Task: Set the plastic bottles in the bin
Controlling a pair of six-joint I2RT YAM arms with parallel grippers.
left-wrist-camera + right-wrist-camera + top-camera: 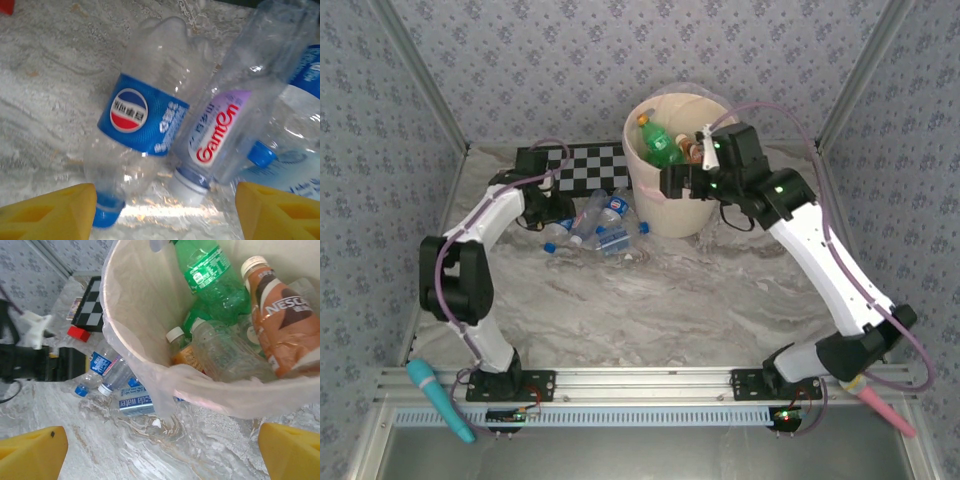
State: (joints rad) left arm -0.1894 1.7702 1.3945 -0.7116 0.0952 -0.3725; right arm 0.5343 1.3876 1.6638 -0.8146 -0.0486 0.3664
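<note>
The left gripper (165, 210) is hovering low over the plastic bottles (605, 225) lying on the table (720, 300) at about eight o'clock from the bin (650, 200). Its yellow fingers are standing spread, pinching nothing. Between them two bottles are lying side by side with caps pointing toward six o'clock. One is a blue-labelled bottle (142, 120), and a Ganten bottle (225, 125) is lying at its three o'clock, apparently leaning against it. The nine o'clock finger is sitting just beside the blue cap.

The step in hand looks like picking one of these. Since both are lying in the gap, the grip would probably go better centred on one bottle and taken across the label rather than the slippery neck. Thin clear plastic is likely to buckle, so a gentle squeeze should suit.

The right gripper (162, 450) is hanging wide apart and empty at the bin's rim, with several bottles already lying inside.
</note>
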